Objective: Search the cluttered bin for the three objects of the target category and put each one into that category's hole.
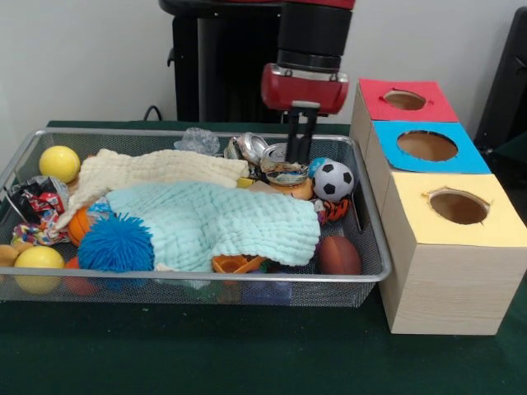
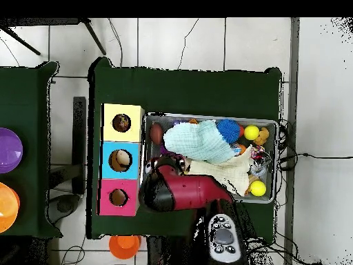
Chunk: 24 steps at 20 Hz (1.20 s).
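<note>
Gripper (image 1: 301, 140) down at the bin's (image 1: 375, 239) far side
Fingers nearly together, tips at a crushed can (image 1: 285, 171), holding nothing.

A robotics lab: a red and black arm (image 1: 309, 49) on a pedestal stands at a green-covered surface (image 1: 206, 354) with a wire-mesh bin (image 1: 362, 276) of toys and three wooden sorting boxes (image 1: 449, 271), over a tiled floor (image 2: 179, 41) strewn with cables.
</note>
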Tool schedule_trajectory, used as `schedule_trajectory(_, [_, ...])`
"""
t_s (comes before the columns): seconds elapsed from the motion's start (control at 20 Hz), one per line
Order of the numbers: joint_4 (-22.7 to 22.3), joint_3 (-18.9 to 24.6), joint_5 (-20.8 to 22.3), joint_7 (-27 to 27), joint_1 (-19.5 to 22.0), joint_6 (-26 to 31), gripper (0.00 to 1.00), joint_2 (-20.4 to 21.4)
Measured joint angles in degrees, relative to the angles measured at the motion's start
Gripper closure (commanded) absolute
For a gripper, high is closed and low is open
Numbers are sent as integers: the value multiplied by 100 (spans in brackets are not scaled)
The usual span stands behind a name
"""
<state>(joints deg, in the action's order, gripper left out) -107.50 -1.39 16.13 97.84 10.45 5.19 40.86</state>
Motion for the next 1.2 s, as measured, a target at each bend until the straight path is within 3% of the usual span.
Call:
schedule_trajectory(0.4, [-141, 956, 775, -40, 1701, 400, 100, 221])
schedule_trajectory(0.6, [-138, 1585, 995, -191, 2703, 956, 100, 278])
schedule_trajectory(0.65, [-138, 1903, 1059, -329, 3188, 1283, 100, 277])
schedule_trajectory(0.8, [-109, 2380, 1206, -702, 3912, 1809, 100, 220])
schedule_trajectory(0.95, [-32, 2710, 1401, -1154, 4413, 2200, 100, 100])
schedule_trajectory(1.2, [61, 3077, 1699, -1922, 4851, 2512, 100, -130])
